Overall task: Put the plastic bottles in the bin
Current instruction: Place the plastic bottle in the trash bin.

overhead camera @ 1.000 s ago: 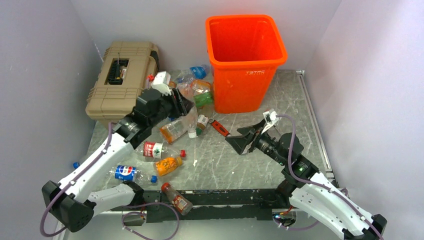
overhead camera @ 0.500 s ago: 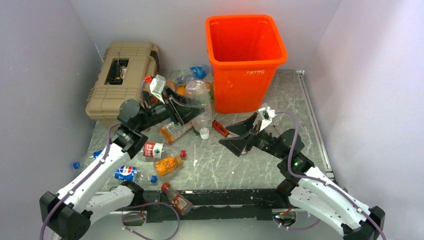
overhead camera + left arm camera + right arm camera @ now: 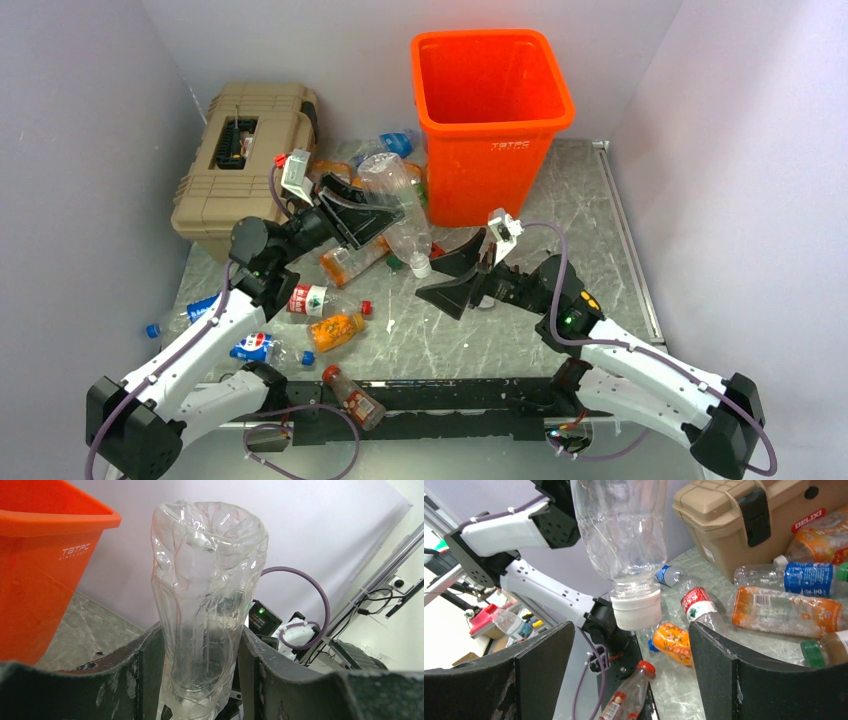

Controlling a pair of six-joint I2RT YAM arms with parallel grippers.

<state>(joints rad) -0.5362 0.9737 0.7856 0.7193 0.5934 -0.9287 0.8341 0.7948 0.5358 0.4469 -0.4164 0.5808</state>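
Note:
My left gripper [image 3: 372, 212] is shut on a crushed clear bottle [image 3: 398, 205] and holds it off the table, just left of the orange bin [image 3: 492, 120]. The bottle's white cap [image 3: 421, 268] points down and toward me. In the left wrist view the bottle [image 3: 207, 605] stands between the fingers [image 3: 125, 675], with the bin [image 3: 35, 570] at left. My right gripper [image 3: 447, 280] is open just right of the cap; in its own view the cap [image 3: 636, 610] hangs above the gap [image 3: 629, 670]. More plastic bottles lie on the table: red-labelled [image 3: 315, 300], orange [image 3: 335, 328], blue-labelled [image 3: 255, 345].
A tan toolbox [image 3: 240, 160] sits at the back left, with more bottles [image 3: 390, 145] between it and the bin. A red-capped bottle [image 3: 352, 395] lies on the rail at the near edge. An orange-tinted bottle [image 3: 350, 262] lies under the left arm.
The left arm has raised the clear bottle and swung it right, toward the bin. The right gripper has moved left, up to the bottle's cap, staying open.

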